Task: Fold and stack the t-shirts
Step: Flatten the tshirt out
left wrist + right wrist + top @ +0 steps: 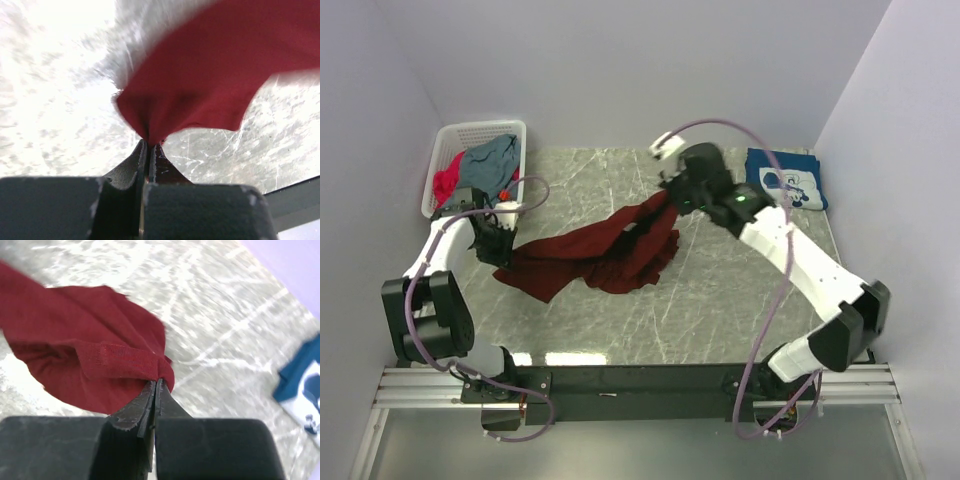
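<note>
Both arms have hold of the maroon t-shirt point(595, 255) — it's strung out between them across the middle of the marble table point(720, 310), rumpled and bunched thicker toward its right half. The left gripper point(149, 146) is clamped tight on one corner of the cloth, jaws pressed together with red fabric spilling up out of them. Over on the other side, the right gripper point(156, 384) is pinched just as narrowly on a hemmed edge of the same shirt. At the far right corner of the table lies the navy t-shirt point(786, 178), folded flat with its white print up, well apart from the red one. Far left, the white basket point(485, 129) holds a grey-blue shirt point(495, 158) and a bright red one point(445, 186) — both crumpled.
</note>
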Available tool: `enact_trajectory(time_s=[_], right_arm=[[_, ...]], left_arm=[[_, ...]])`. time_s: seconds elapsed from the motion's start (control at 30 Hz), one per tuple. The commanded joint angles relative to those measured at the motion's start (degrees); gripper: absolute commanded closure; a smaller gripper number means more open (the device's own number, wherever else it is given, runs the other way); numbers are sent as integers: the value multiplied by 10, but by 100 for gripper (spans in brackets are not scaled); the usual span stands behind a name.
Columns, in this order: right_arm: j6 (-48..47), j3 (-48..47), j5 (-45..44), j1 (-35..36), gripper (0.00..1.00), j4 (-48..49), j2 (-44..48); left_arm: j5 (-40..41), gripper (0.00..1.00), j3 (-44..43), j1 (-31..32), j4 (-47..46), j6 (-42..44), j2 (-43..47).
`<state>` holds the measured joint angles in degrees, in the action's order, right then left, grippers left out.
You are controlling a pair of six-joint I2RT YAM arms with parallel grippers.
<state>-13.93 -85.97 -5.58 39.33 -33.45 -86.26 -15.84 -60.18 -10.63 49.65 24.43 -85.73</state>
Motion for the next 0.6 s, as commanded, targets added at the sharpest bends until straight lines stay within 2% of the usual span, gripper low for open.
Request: enact_trajectory(time_s=[0.0,0.3,0.43,0.5,0.57], right_arm=[[16,7,76,-61,100,-57,33],[1,-15,153,-201,100,-95,116],[-8,-56,164,-271,100,-72,132],[-5,-72,148,-304,100,-44,134],[7,-88,125,-334,100,13,136]], left_arm=[[-15,99,-40,-3,13,14,32],[-37,99,-135,8,-18,2,72],[-18,100,-266,59,-53,-43,19],[0,100,-327,84,-80,-96,-32],[16,100,-424,98,-135,-154,-71]])
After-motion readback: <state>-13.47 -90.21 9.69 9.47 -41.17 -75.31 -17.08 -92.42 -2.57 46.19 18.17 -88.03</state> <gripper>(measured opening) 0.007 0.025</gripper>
